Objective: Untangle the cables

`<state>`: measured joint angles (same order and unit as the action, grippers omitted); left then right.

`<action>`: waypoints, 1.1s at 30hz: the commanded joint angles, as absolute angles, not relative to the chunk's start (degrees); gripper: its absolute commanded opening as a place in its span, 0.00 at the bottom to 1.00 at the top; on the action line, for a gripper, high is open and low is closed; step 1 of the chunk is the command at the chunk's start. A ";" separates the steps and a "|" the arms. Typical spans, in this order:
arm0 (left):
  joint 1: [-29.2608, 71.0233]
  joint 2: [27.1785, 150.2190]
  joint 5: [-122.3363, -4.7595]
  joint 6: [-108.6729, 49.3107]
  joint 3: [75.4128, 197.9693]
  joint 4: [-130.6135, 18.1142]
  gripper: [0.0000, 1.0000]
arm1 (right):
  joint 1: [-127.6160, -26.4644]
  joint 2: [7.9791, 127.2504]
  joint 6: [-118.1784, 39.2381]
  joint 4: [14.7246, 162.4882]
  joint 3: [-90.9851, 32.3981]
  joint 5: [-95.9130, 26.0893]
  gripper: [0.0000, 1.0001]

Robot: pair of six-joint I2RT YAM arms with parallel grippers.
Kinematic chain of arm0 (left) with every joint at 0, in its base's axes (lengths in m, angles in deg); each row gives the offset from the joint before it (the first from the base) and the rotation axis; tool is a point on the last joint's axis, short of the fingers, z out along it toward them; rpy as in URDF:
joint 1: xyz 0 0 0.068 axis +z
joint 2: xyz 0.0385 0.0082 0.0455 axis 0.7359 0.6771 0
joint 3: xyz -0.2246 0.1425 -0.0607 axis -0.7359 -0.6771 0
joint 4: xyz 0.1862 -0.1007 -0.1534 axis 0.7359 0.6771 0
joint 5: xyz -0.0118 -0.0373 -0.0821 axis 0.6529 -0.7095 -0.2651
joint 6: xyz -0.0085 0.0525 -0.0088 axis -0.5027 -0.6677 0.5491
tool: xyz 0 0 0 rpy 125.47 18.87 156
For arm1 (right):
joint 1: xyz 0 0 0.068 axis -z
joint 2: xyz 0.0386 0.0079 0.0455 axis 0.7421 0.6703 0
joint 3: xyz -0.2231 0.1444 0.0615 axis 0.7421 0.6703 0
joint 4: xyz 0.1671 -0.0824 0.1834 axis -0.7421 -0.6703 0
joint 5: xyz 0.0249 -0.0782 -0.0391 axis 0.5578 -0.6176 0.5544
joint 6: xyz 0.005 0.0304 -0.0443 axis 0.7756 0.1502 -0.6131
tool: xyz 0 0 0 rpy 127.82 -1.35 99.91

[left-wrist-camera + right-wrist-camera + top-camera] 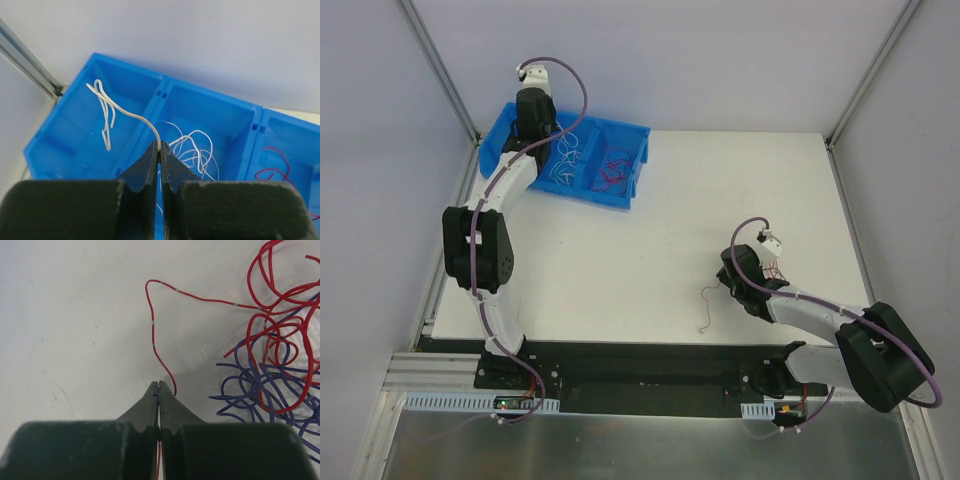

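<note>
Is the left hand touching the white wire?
Touching. The left wrist view shows the left hand shut on the white wire, which arches away over the blue bin.

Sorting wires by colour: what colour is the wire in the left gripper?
White. The wire shows best in the left wrist view, pinched by the left gripper.
</note>
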<state>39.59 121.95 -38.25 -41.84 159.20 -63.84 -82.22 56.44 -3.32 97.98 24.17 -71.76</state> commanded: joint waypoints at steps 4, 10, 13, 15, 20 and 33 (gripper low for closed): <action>40.35 130.35 -46.48 -36.17 161.55 -64.00 0.00 | -81.75 57.20 -4.10 99.48 21.82 -71.64 0.01; 40.35 138.17 -54.92 -34.58 169.10 -56.10 0.00 | -81.66 57.11 -4.36 99.48 21.73 -71.38 0.01; 40.52 138.80 -55.20 -33.71 170.43 -51.52 0.00 | -81.66 57.37 -4.54 99.40 21.47 -71.21 0.01; 40.96 137.75 -56.50 -32.39 169.73 -49.85 0.00 | -81.49 57.72 -5.06 99.40 21.21 -70.77 0.01; 42.19 130.74 -57.48 -26.86 166.31 -47.47 0.45 | -81.58 59.13 -6.91 99.48 19.80 -68.66 0.01; 42.19 98.14 -75.04 -13.41 143.47 -47.46 0.80 | -86.31 62.46 -27.99 119.69 18.40 -45.20 0.01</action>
<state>42.47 106.55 -64.98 -19.46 151.44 -47.18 -83.05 60.03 -18.71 109.71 21.78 -55.13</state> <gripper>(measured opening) 0.775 0.010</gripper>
